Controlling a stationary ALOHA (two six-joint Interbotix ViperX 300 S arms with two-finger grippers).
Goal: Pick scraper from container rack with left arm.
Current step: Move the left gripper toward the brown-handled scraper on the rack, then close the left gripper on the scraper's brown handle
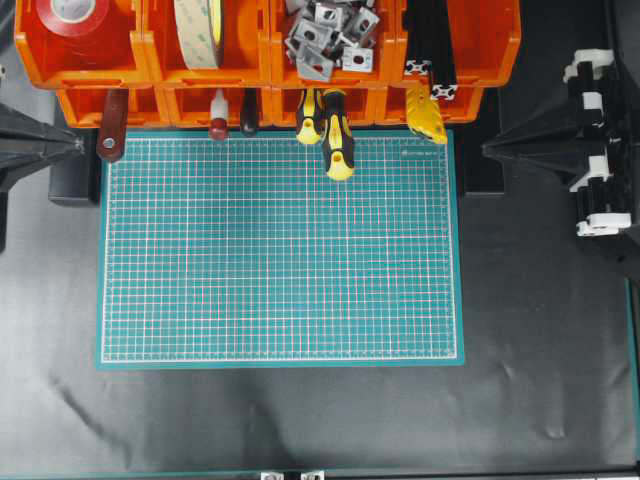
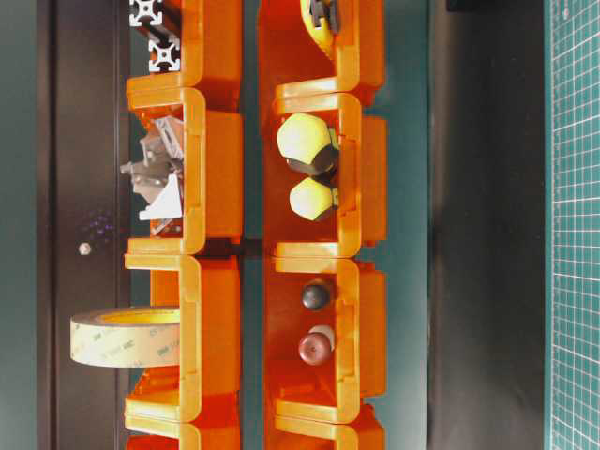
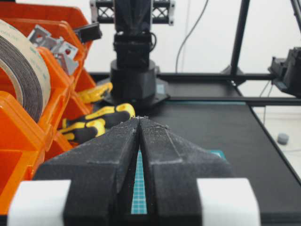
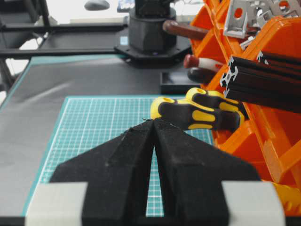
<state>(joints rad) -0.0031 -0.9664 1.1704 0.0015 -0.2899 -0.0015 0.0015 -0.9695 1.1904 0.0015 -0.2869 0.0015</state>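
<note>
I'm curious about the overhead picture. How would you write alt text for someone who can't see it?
An orange bin rack lines the top edge above a bare green grid mat on a black table. Tool handles poke from its lower bins: a brown-handled scraper at left and two yellow-and-black screwdrivers in the middle. Black robot arms wait at the left and right edges.

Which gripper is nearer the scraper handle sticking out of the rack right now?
Left. The left gripper sits just left of the scraper in the overhead view, fingers shut and empty. The right gripper is across the mat, beyond the screwdrivers.
</note>
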